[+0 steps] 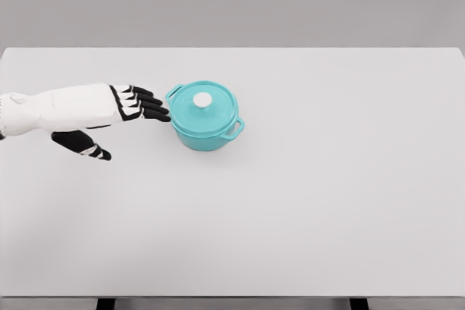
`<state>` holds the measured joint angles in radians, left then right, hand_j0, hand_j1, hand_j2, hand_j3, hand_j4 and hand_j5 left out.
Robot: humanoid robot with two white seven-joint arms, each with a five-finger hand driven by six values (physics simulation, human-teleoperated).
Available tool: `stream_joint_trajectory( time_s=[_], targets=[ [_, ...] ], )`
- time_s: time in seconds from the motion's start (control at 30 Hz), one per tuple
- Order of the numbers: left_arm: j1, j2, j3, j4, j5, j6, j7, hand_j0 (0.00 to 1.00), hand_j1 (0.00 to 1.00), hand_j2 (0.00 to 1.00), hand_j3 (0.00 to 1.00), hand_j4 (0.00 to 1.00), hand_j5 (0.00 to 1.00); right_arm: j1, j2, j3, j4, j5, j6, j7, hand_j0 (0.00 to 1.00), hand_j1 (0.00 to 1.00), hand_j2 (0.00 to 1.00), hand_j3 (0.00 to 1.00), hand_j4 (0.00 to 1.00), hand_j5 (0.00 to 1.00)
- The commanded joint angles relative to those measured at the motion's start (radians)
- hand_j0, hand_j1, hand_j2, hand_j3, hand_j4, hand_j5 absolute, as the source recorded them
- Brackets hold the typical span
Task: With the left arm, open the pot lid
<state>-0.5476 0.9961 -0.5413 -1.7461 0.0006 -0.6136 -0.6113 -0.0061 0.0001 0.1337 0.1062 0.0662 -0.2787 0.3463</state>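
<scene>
On the white table (327,201), left of centre, a teal round pot (205,132) sits lidded; its white-knobbed lid (203,102) closed. Left hand (134,107), fingers spread, reaches just beside it.

Only 1 view is given: the head camera looks down from above the near edge of the tabletop (327,201), seeing almost its whole surface.

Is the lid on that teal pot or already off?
On. The lid sits flat on the pot, white knob up. The left hand, fingers spread, is beside it, holding nothing.
</scene>
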Motion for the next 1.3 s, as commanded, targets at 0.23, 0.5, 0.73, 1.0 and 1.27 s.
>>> stream_joint_trajectory(
  time_s=[0.23, 0.5, 0.73, 1.0, 1.27],
  targets=[
    [-0.250, -0.116, -0.206, 0.072, 0.009, 0.003, 0.000, 1.00, 1.00, 1.00, 1.00, 1.00, 1.00, 0.008, 0.000, -0.002, 0.006, -0.002, 0.001, 0.000, 1.00, 1.00, 1.00, 1.00, 1.00, 1.00],
    [-0.522, -0.358, -0.519, 0.401, 0.001, 0.003, 0.000, 1.00, 1.00, 1.00, 1.00, 1.00, 1.00, 0.008, 0.000, -0.002, 0.006, -0.002, 0.001, 0.000, 1.00, 1.00, 1.00, 1.00, 1.00, 1.00],
    [-0.572, -0.416, -0.537, 0.468, -0.010, 0.003, 0.000, 1.00, 1.00, 1.00, 1.00, 1.00, 1.00, 0.008, 0.000, -0.003, 0.006, -0.002, 0.001, 0.000, 1.00, 1.00, 1.00, 1.00, 1.00, 1.00],
    [-0.577, -0.436, -0.531, 0.542, -0.103, 0.003, 0.000, 1.00, 1.00, 1.00, 1.00, 1.00, 1.00, 0.008, 0.000, -0.002, 0.006, -0.002, 0.001, 0.000, 1.00, 1.00, 1.00, 1.00, 1.00, 1.00],
    [-0.577, -0.465, -0.536, 0.609, -0.103, 0.003, 0.000, 1.00, 1.00, 1.00, 1.00, 1.00, 1.00, 0.008, 0.000, -0.003, 0.006, -0.002, 0.001, 0.000, 1.00, 1.00, 1.00, 1.00, 1.00, 1.00]
  ],
)
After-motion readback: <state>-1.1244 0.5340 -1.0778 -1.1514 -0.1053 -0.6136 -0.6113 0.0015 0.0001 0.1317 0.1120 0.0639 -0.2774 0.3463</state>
